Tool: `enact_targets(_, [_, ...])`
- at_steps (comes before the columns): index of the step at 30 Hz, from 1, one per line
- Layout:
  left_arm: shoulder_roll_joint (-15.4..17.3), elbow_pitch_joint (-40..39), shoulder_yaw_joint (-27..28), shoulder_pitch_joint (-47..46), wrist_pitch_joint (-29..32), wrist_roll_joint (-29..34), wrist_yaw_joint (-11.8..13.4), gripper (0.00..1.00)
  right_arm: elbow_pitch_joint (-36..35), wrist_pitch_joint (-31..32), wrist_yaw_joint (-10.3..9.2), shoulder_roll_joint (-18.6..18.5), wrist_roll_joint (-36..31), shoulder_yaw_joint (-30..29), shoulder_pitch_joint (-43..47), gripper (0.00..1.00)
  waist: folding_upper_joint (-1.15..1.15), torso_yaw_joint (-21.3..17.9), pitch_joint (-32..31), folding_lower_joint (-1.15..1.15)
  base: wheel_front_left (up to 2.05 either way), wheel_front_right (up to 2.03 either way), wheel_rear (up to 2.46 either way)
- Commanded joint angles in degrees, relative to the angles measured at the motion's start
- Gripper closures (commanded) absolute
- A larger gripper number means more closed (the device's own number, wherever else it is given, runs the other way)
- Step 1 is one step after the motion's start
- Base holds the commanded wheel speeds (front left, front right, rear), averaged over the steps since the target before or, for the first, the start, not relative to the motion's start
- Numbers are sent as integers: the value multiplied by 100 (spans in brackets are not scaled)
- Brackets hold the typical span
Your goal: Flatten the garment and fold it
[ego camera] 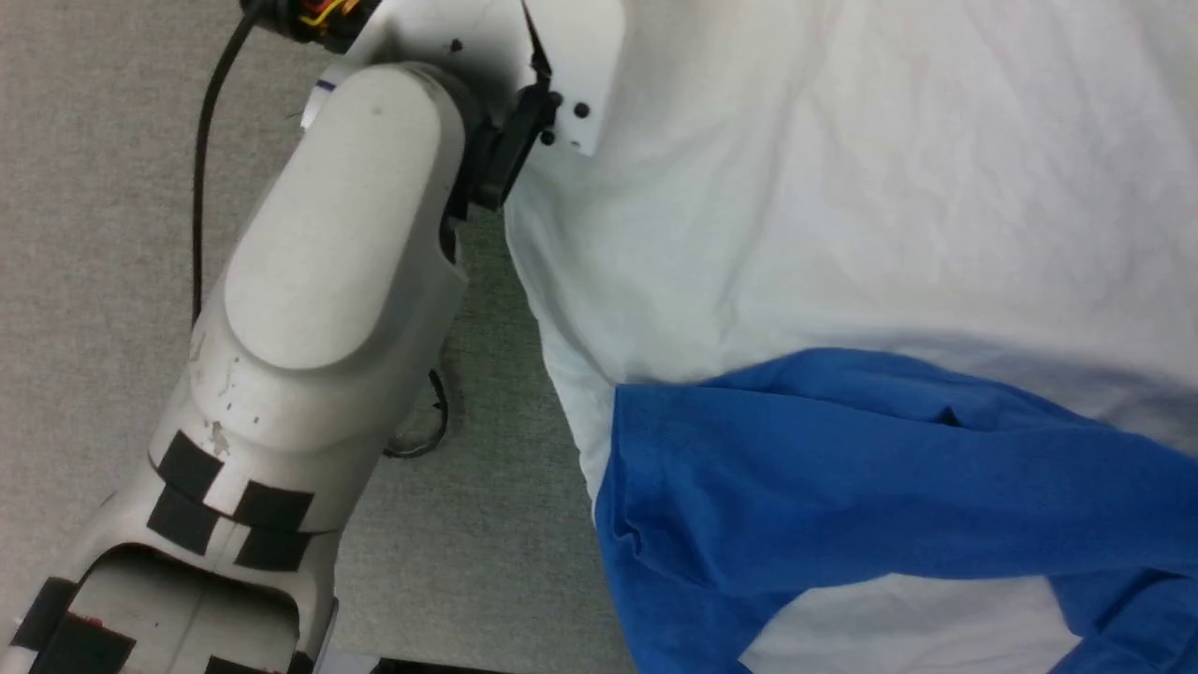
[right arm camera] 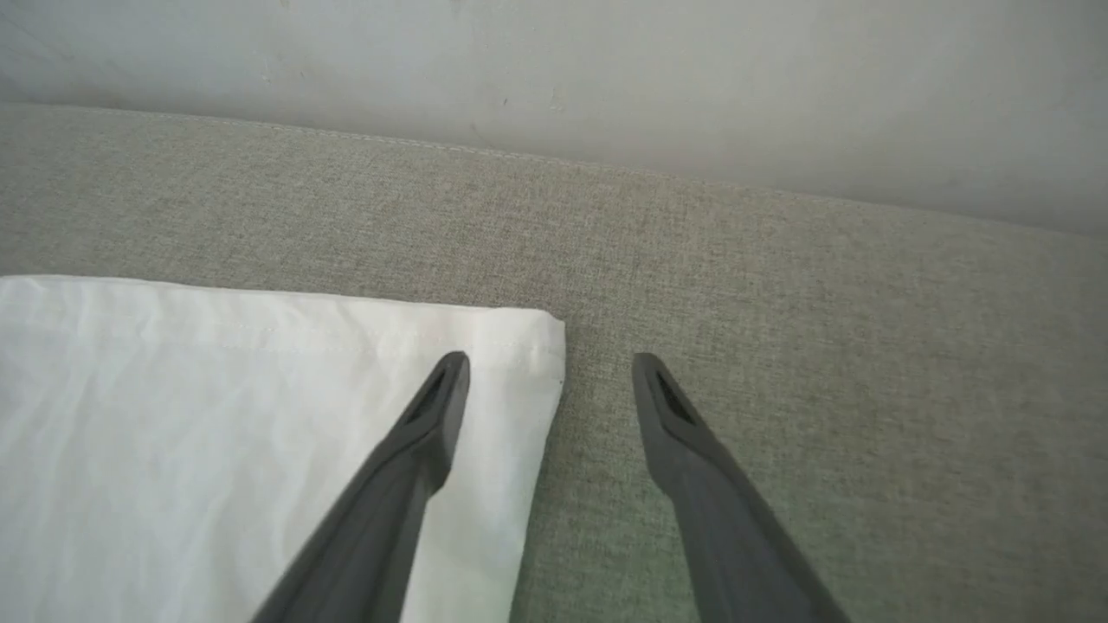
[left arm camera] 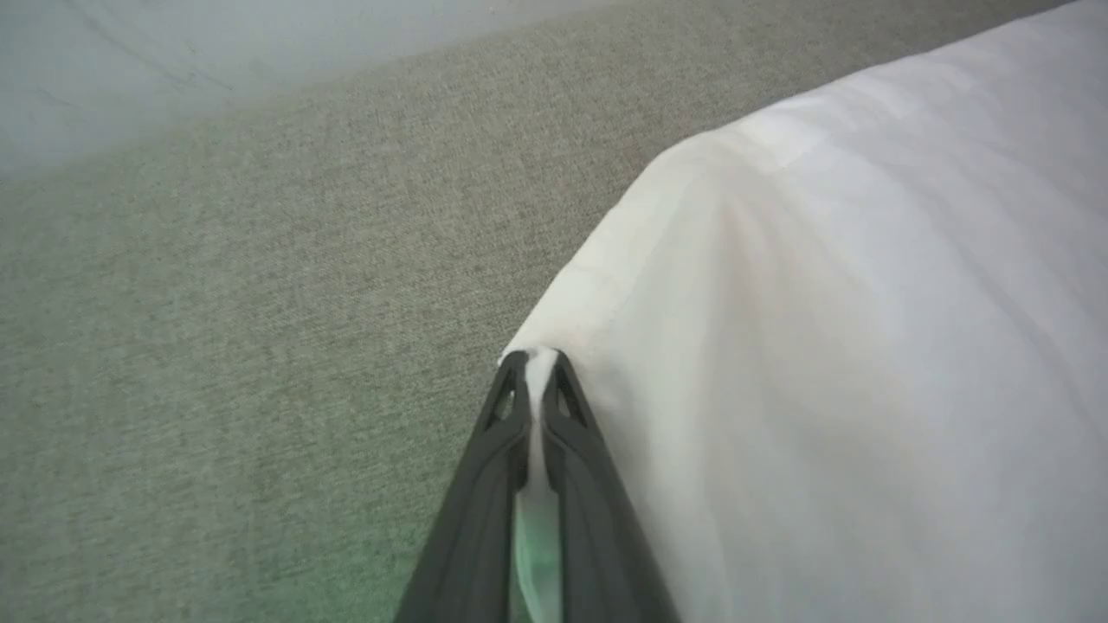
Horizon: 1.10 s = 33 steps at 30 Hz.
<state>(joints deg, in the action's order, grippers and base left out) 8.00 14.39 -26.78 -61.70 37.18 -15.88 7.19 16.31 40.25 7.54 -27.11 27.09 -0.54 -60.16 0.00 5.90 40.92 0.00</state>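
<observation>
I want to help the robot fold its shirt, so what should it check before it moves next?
1. Grip of the left hand on the shirt: ok, shut on a white fold.
2. Opening of the right hand: ok, fingers spread astride the hemmed corner.
3. Cloth held in the right hand: not ok, nothing pinched yet.
4. Shirt lying flat: not ok, the blue sleeve lies folded over the white part.
5. Right fingers touching cloth: cannot tell.

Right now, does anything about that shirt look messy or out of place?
Yes. On the T-shirt, the blue sleeve lies folded across the white body instead of spread out flat. One white edge is also pinched in the shut left gripper.
</observation>
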Motion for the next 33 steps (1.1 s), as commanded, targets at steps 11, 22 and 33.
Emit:
enact_targets(11, [-50,59,-88,-112,-109,-29,-22,100,430,29,-5,180,-338,-272,-222,76,0,295,285,0,0,0,0])
enact_targets(22, [14,126,142,-426,-965,-14,40,100,204,-257,-5,78,-207,-268,-303,100,0,167,108,0,0,0,0])
enact_targets(33, [265,150,532,-543,-2382,-91,-44,100,-9,-842,-5,-346,394,-221,-141,100,0,-80,-473,0,0,0,0])
